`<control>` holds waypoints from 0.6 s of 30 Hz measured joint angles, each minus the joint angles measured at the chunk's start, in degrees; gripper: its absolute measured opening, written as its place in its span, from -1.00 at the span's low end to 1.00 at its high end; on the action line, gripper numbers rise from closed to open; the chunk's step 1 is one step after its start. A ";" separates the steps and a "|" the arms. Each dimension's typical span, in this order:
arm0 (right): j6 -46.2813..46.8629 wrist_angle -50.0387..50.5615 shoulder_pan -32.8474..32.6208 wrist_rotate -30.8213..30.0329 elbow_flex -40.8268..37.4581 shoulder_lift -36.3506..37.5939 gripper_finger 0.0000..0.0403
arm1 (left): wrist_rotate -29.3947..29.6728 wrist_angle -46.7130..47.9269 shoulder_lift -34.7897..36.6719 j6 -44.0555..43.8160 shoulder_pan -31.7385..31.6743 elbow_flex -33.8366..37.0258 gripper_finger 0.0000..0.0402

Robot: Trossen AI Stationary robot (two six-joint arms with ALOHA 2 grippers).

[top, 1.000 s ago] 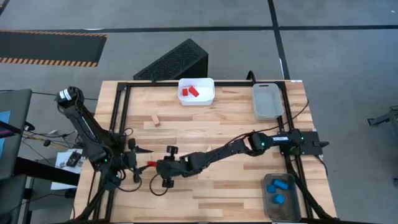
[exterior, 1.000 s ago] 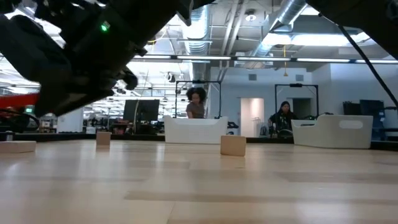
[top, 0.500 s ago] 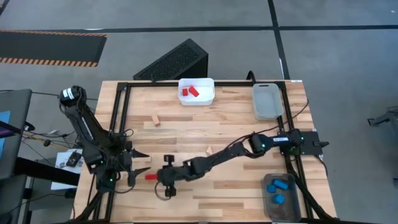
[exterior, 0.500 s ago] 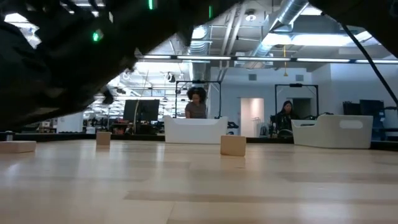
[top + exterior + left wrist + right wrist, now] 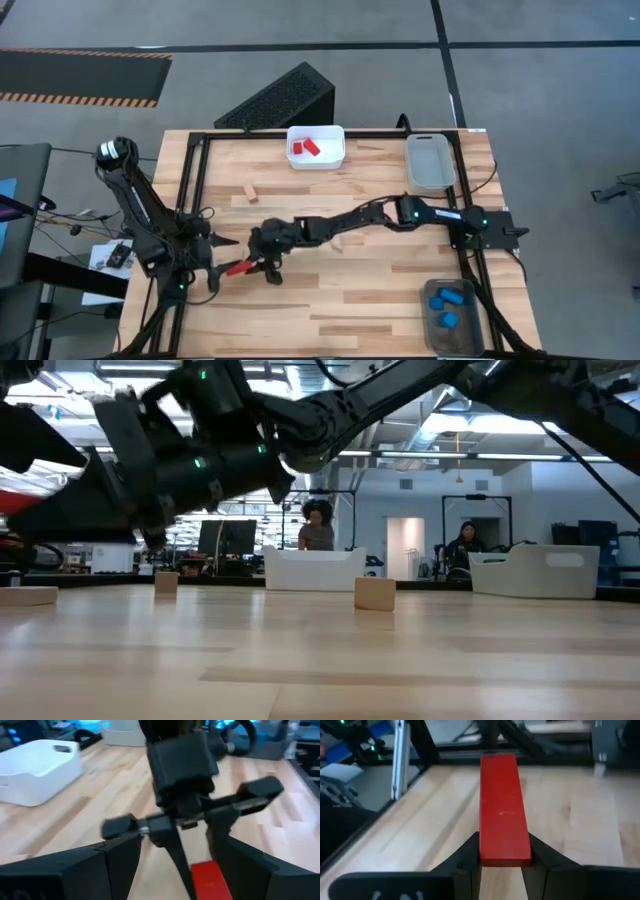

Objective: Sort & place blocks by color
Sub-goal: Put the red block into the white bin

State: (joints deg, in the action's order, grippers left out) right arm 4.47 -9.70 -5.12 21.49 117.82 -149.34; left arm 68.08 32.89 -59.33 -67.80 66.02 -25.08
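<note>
A red bar block [image 5: 238, 267] hangs above the table's left near part, between the two grippers. My right gripper [image 5: 253, 263] reaches across from the right and is shut on it. The bar points away from that gripper in the right wrist view [image 5: 504, 820]. My left gripper [image 5: 221, 260] faces it, open, and the bar's free end [image 5: 211, 879] lies between its fingers, close to one. Two red blocks [image 5: 305, 147] lie in the white bin [image 5: 338, 135]. Blue blocks [image 5: 447, 300] lie in the grey bin [image 5: 430, 330]. Pale wood blocks [image 5: 250, 195] [image 5: 375, 593] rest flat on the table. My right gripper pinches the red bar's near end [image 5: 504, 856] between its two fingers [image 5: 470, 854], which lie along the bar. It comes slanting from the table's far right. The bar is lifted clear and sticks out toward the left gripper. My left gripper: whether a finger touches the bar's free end, I cannot tell.
A pale bin [image 5: 428, 162] sits at the far right. A black frame [image 5: 190, 200] runs along the table's edges. A black slanted box [image 5: 280, 95] stands beyond the far edge. People and desks show in the room behind the table [image 5: 318, 525].
My right gripper, with the red bar, first went toward the near edge, then came back toward the far edge and turned, so it now comes at the bar from the far right. My left gripper moved only a little. The bar stayed between the two.
</note>
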 joint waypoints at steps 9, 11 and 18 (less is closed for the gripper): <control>-6.80 5.56 4.62 0.64 -0.17 2.98 -0.43 | 0.24 10.17 4.70 -4.01 -3.46 0.00 0.20; -9.14 6.25 5.21 0.46 -0.14 4.92 -0.43 | 0.23 11.12 5.05 -3.98 -4.39 0.00 0.20; -14.86 16.42 6.23 -1.19 -1.21 12.47 -0.42 | 1.75 12.53 5.00 -3.40 -7.07 -0.09 0.20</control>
State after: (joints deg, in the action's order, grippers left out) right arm -10.39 6.73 1.11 20.30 116.61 -136.87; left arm 69.84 45.42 -54.33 -71.20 58.95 -25.17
